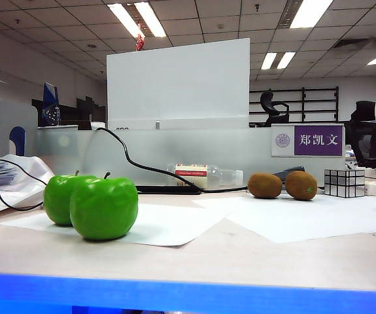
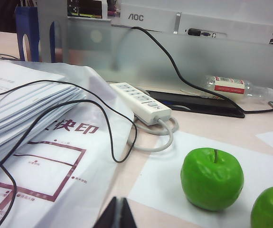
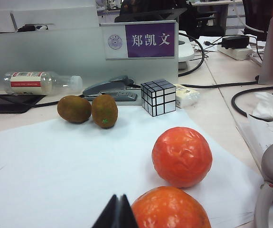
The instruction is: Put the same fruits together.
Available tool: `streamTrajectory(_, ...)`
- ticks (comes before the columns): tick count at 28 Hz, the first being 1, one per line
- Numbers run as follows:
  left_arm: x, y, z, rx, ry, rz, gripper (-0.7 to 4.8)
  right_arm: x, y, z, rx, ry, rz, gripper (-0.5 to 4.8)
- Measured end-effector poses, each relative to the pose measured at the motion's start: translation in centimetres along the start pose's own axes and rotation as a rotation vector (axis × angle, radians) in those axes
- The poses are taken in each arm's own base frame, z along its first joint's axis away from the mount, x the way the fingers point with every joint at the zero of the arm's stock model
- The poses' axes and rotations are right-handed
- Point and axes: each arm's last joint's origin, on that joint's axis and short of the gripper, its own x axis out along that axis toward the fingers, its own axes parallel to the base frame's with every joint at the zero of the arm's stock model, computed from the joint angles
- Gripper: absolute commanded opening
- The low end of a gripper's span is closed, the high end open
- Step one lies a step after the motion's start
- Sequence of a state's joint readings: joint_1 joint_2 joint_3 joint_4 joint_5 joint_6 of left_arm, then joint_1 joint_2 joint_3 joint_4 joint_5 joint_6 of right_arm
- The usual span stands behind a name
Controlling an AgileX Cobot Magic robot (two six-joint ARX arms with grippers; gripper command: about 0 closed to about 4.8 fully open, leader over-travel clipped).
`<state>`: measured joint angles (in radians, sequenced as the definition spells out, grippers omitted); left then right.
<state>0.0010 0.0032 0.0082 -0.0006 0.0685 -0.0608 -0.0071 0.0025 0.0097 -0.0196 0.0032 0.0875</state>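
Two glossy green apples (image 1: pixel 104 208) (image 1: pixel 60 196) sit close together on white paper at the left of the exterior view. Two brown kiwis (image 1: pixel 265 186) (image 1: pixel 301 185) lie side by side right of centre. The right wrist view shows two orange-red round fruits (image 3: pixel 182 156) (image 3: pixel 170 209) close together on the paper, nearer than the kiwis (image 3: pixel 74 109) (image 3: pixel 104 110). My left gripper (image 2: pixel 119 211) is shut and empty, well above the table short of the nearer apple (image 2: pixel 212 178). My right gripper (image 3: pixel 118 209) is shut and empty, just beside the closest orange-red fruit. Neither gripper shows in the exterior view.
A silver mirrored cube (image 3: pixel 158 97) and a stapler (image 3: pixel 110 88) stand behind the kiwis. A plastic bottle (image 1: pixel 207 175) lies against the frosted partition (image 1: pixel 174 147). A bagged paper stack (image 2: pixel 36 142), a power strip (image 2: pixel 141 102) and black cables (image 2: pixel 112 137) crowd the left side.
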Motion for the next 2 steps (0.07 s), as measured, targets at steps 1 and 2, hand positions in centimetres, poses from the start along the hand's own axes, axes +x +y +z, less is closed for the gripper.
streamTrajectory(1, 0.0, 0.0, 0.0, 0.0, 0.0, 0.0, -0.04, 0.0, 0.0, 0.0, 0.0, 0.0, 0.0, -0.01)
streamTrajectory(2, 0.0, 0.0, 0.0, 0.0, 0.0, 0.0, -0.04, 0.0, 0.0, 0.0, 0.0, 0.0, 0.0, -0.01)
